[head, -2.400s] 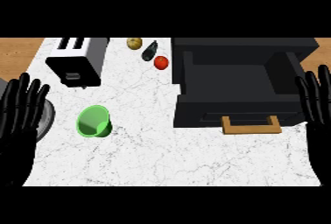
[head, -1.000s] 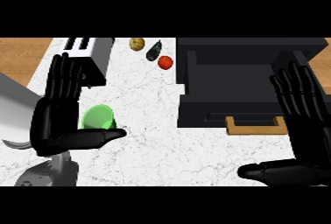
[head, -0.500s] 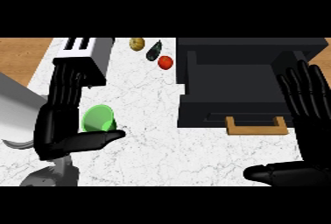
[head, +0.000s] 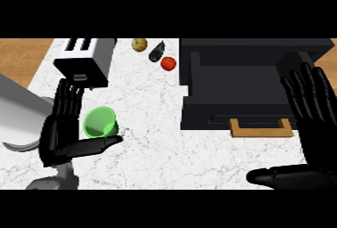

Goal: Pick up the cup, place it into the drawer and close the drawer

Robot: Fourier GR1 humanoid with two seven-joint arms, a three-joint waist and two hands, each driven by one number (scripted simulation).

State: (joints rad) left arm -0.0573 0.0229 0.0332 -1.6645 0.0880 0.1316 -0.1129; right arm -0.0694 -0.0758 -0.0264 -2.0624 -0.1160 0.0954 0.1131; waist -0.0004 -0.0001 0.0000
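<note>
The translucent green plastic cup is flanked by the left hand, fingers spread straight, not clamped, while the right hand is held open beside the black open drawer.

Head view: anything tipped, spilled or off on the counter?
Nothing: the green cup stands upright on the marble, mouth facing up, between the left hand's fingers and thumb. No spill visible. The drawer stands open.

Both hands are spread flat, the left hand and right hand (thumbs jutting inward), fingers straight.
</note>
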